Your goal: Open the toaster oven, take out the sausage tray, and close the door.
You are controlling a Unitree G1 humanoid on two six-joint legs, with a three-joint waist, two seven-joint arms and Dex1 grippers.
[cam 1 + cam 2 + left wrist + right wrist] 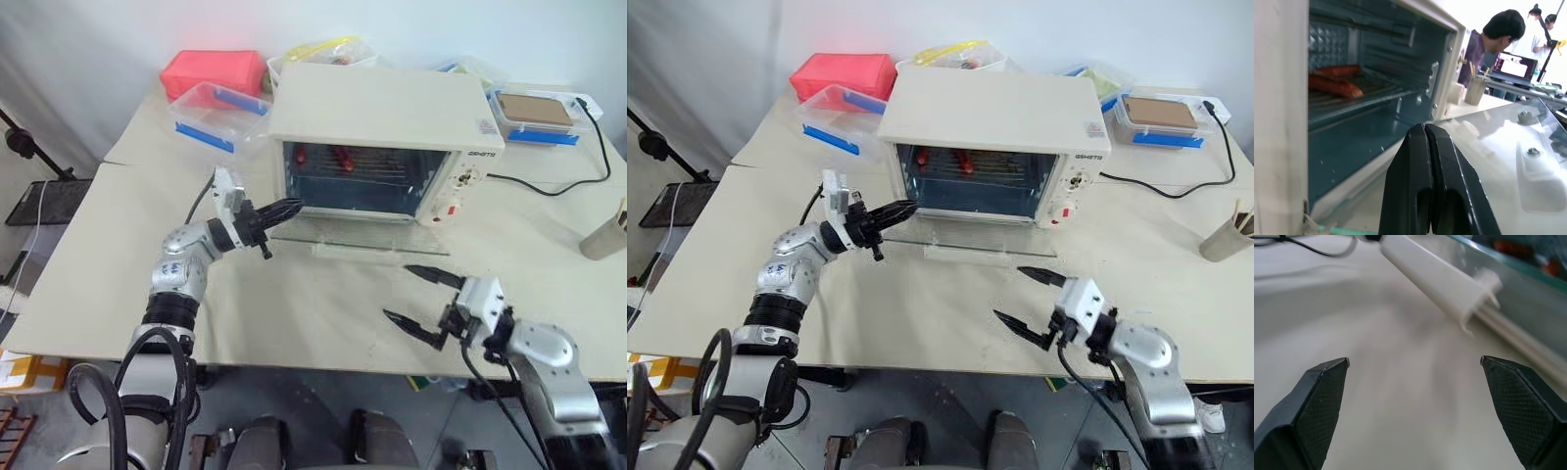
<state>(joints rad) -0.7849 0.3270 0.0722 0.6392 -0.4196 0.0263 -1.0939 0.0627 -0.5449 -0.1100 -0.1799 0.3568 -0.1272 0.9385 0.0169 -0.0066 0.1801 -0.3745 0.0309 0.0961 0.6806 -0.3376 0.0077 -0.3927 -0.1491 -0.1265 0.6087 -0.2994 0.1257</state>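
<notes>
The cream-white toaster oven [382, 108] stands at the back middle of the table. Its glass door [362, 235] is folded only partly down in front of it, with the bar handle [1435, 279] at the near edge. Inside, red-brown sausages [1334, 85] lie on the sausage tray [1361, 100] on the shelf. My left gripper [294, 206] is shut on nothing. It points at the left front corner of the oven opening, just above the door's left end. My right gripper [396, 291] hangs open over the table, in front of the door's right end and apart from the handle.
Clear plastic boxes with blue clips [217, 113] and a red box [211, 70] stand behind the oven at the left. Another clipped box [537, 116] sits at the back right. A black cable [558, 186] runs along the right side, and a cup [602, 235] stands at the right edge. People [1493, 44] are beyond the table.
</notes>
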